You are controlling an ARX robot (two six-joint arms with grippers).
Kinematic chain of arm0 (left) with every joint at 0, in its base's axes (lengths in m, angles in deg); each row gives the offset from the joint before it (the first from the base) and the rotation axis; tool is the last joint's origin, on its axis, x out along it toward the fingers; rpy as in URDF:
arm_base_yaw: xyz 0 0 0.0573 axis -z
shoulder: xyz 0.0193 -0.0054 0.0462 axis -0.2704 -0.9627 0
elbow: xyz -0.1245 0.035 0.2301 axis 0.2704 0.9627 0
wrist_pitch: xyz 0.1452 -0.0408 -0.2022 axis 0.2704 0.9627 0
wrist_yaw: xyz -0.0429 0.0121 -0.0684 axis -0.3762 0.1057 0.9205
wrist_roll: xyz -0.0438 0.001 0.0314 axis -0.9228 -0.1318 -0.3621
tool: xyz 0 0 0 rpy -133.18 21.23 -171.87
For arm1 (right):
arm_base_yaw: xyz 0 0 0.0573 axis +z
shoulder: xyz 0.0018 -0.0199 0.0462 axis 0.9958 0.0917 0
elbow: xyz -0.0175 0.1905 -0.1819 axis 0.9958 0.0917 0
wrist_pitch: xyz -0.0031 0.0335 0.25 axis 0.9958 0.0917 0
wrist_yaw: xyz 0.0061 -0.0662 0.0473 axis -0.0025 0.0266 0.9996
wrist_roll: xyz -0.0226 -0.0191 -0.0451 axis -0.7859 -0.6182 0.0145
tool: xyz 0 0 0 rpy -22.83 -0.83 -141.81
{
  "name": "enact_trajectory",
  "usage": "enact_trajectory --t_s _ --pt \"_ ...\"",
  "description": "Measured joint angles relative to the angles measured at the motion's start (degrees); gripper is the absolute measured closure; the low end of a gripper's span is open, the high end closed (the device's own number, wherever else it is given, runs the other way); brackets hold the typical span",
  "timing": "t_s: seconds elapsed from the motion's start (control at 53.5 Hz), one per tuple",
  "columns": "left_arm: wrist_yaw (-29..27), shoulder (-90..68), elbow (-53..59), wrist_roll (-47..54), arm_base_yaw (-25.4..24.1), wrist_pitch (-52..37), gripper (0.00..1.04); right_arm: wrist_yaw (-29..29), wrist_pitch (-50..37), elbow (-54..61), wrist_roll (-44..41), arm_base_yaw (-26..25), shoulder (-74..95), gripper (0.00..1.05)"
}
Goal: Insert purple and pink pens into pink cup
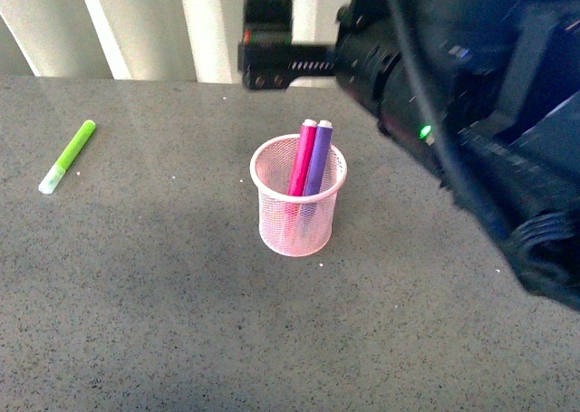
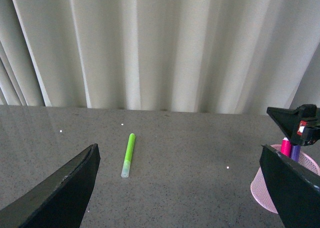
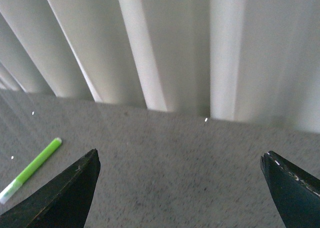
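Observation:
The pink cup (image 1: 299, 222) stands upright in the middle of the grey table. The hot pink pen (image 1: 302, 158) and the purple pen (image 1: 317, 163) stand inside it, side by side, leaning on the far rim. In the left wrist view the cup (image 2: 265, 193) shows at one edge with the pink pen (image 2: 286, 147) and the purple pen (image 2: 296, 152) in it. My left gripper (image 2: 178, 155) is open and empty, held back from the cup and facing the curtain. My right gripper (image 3: 180, 155) is open and empty, facing the curtain; the cup is out of its view. My right arm (image 1: 453, 113) reaches over the table behind the cup.
A lime green marker (image 1: 68, 156) lies on the table at the far left, also in the left wrist view (image 2: 128, 154) and the right wrist view (image 3: 31, 170). A pale pleated curtain (image 1: 154, 23) hangs behind the table's far edge.

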Motion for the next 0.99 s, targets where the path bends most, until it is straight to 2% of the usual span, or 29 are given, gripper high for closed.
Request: enact_trajectory --t_s 0.168,0.299,0.355,0.449,0.542,0.617,0.729,0.785,0.86,0.991 --pt "0.0 0.0 0.0 0.0 0.0 0.0 0.07 -0.46 -2.8 6.73 -4.26 -4.48 -14.01 0.07" --pt "0.0 0.0 0.0 0.0 0.0 0.0 0.07 2.95 -1.64 16.26 -6.14 -10.47 -28.85 0.07" --pt "0.0 0.0 0.0 0.0 0.0 0.0 0.07 4.9 -0.72 21.55 -7.3 -13.9 -36.37 0.07" --pt "0.02 0.0 0.0 0.0 0.0 0.0 0.07 10.27 2.6 31.34 -8.68 -22.73 -50.6 0.07" --pt "0.0 0.0 0.0 0.0 0.0 0.0 0.07 13.94 6.25 35.47 -8.37 -29.79 -56.08 0.07" --pt "0.0 0.0 0.0 0.0 0.0 0.0 0.07 15.54 6.01 37.64 -8.46 -33.92 -56.94 0.07" --pt "0.0 0.02 0.0 0.0 0.0 0.0 0.07 17.88 14.14 39.36 -9.2 -38.36 -60.43 0.22" --pt "0.0 -0.02 0.0 0.0 0.0 0.0 0.07 18.32 13.2 41.48 -9.44 -39.01 -60.39 0.31" --pt "0.0 0.02 0.0 0.0 0.0 0.0 0.07 17.99 8.92 44.41 -9.79 -38.91 -58.62 0.43" --pt "0.0 0.02 0.0 0.0 0.0 0.0 0.07 15.85 13.2 46.9 -9.94 -36.72 -64.22 0.72"
